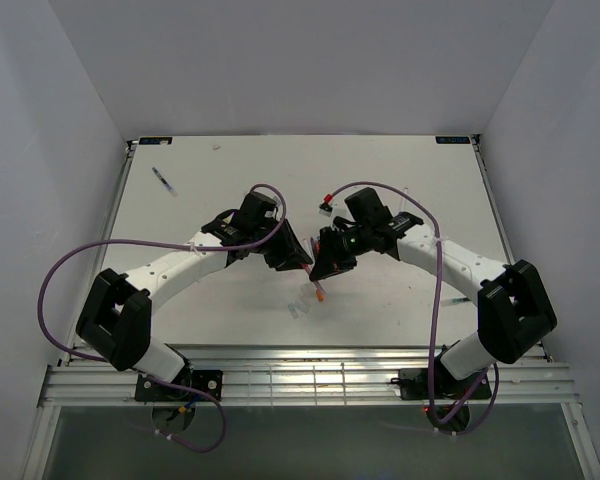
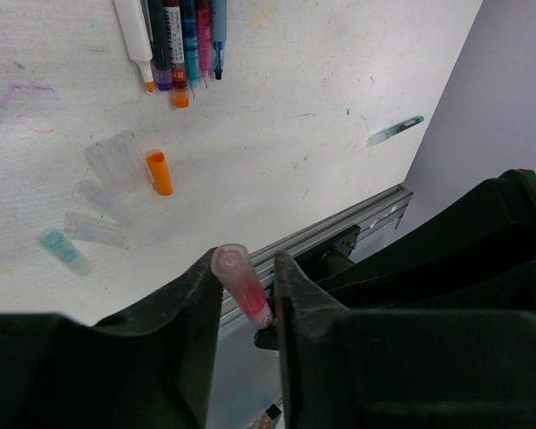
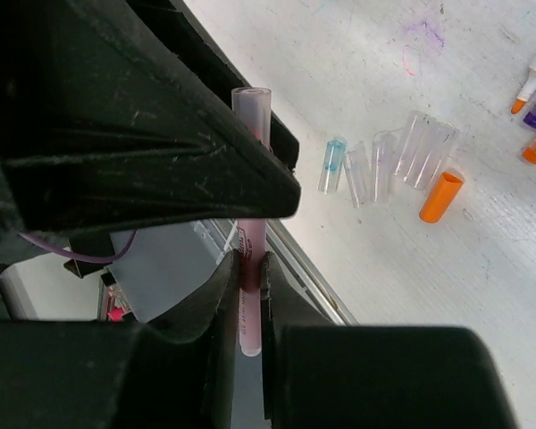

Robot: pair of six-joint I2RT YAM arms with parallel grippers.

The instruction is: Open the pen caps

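Above the middle of the table [image 1: 230, 170], the left gripper [image 2: 246, 275] is closing around and the right gripper [image 3: 248, 268] is closed tight on one pink pen [image 3: 251, 116], whose cap seems still on. Below lie loose caps [image 2: 112, 161], one orange cap [image 2: 159, 172] and uncapped pens [image 2: 183, 40], so most work looks done.

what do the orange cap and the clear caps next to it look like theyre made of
Orange cap: likely opaque moulded plastic, smooth with a slight sheen; the colour is even and solid, and the shape is a plain tube. Clear caps: probably translucent plastic with a slightly frosted look; the white table shows dimly through them.
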